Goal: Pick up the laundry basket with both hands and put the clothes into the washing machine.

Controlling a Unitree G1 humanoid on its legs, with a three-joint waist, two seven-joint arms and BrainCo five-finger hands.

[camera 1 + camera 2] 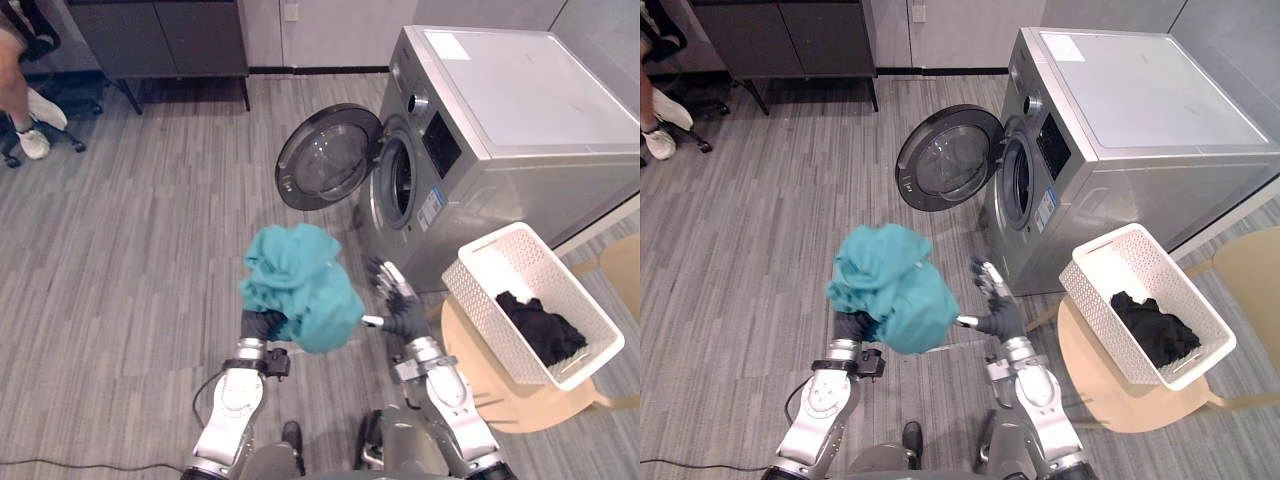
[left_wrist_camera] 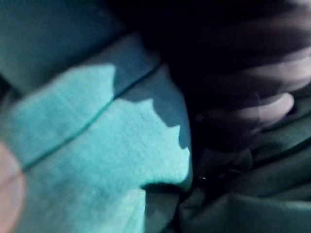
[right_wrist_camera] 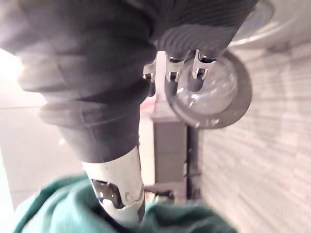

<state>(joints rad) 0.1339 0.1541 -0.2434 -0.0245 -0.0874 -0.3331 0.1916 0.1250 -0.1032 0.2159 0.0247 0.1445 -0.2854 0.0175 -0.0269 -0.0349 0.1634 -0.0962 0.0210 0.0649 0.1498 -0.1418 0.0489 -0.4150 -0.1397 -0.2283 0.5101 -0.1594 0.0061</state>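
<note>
Teal cloth (image 1: 298, 285) (soft, crumpled) bunches over the left hand (image 1: 262, 324).

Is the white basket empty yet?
No: a black garment lies in the white basket, which sits on the wooden chair beside the washing machine.

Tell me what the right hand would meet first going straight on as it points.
Most likely the open door of the washer: the right hand's straight fingers aim at the glass in the wrist view. Depth is unclear; the washer front may come first.
</note>
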